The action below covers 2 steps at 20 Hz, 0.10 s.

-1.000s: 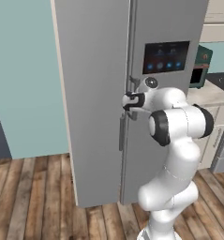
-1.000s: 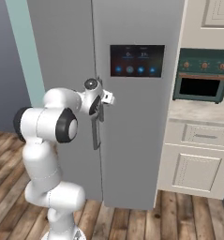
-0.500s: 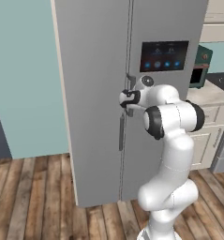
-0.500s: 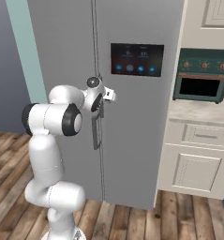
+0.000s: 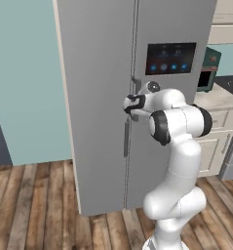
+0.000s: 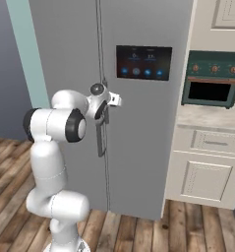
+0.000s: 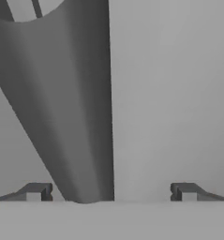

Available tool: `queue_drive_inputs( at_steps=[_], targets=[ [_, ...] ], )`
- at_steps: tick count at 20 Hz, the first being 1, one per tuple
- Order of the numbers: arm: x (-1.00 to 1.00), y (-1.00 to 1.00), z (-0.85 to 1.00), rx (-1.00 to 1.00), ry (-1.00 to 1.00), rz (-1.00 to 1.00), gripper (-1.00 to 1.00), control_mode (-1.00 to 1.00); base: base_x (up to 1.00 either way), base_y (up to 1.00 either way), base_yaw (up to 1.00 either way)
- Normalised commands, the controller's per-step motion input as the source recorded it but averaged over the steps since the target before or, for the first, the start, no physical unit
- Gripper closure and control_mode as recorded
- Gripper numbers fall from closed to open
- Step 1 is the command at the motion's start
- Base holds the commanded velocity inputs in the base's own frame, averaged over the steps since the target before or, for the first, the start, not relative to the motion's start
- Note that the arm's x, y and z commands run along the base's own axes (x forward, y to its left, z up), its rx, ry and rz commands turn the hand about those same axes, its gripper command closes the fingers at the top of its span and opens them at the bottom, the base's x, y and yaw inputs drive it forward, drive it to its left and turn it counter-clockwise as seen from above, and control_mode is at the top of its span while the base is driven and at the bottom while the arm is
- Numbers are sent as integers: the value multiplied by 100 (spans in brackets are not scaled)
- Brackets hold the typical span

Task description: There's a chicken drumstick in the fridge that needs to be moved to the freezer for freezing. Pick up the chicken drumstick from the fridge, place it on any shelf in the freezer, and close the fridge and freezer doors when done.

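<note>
Closer now, end effector (image 7: pixel 111 192) straddles handle (image 7: pixel 71 103); touch-screen (image 5: pixel 170 58) text unreadable.

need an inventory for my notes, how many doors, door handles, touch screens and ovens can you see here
doors: 2
handles: 2
touch screen: 1
oven: 1
total: 6

Gripper (image 7: pixel 111 192) jaws wide, arm raised
</note>
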Motion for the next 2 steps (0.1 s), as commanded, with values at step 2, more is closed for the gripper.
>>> queue_drive_inputs(
  at_steps=[2],
  targets=[
    [28,0,0,-3,0,0,-100,-100,0,0,0]
  ],
)
